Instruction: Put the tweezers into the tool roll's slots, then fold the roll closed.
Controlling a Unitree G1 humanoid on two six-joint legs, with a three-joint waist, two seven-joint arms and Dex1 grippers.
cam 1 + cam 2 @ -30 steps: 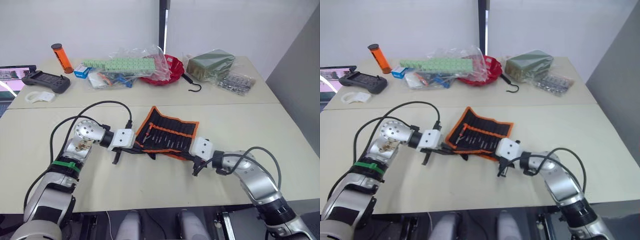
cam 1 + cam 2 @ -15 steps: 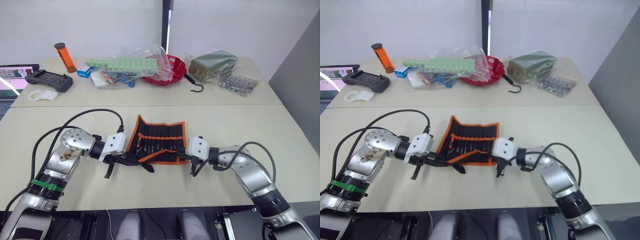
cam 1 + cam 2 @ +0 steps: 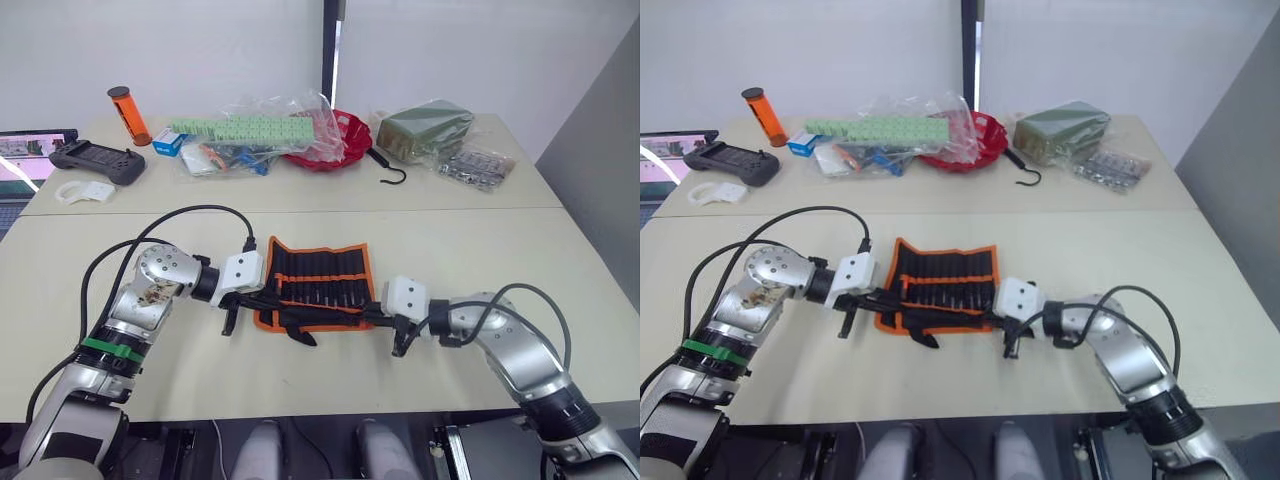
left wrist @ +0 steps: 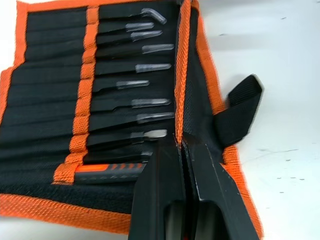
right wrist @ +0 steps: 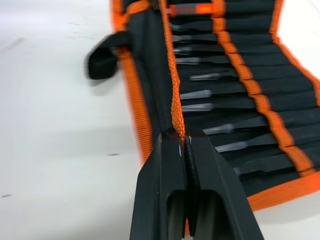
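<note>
I see my left gripper point(image 4: 181, 145) and right gripper point(image 5: 182, 141) each pinching the tool roll's point(image 3: 322, 281) orange near flap, tweezers point(image 4: 137, 82) slotted.

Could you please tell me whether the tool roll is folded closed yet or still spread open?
Partly folded. The tool roll has its near flap lifted by both end effectors, but the tweezers in the slots remain uncovered.

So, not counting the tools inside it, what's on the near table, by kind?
Roll: 1
Hands: 2, left hand and right hand, each shut on the roll's orange edge
Total: 3
</note>
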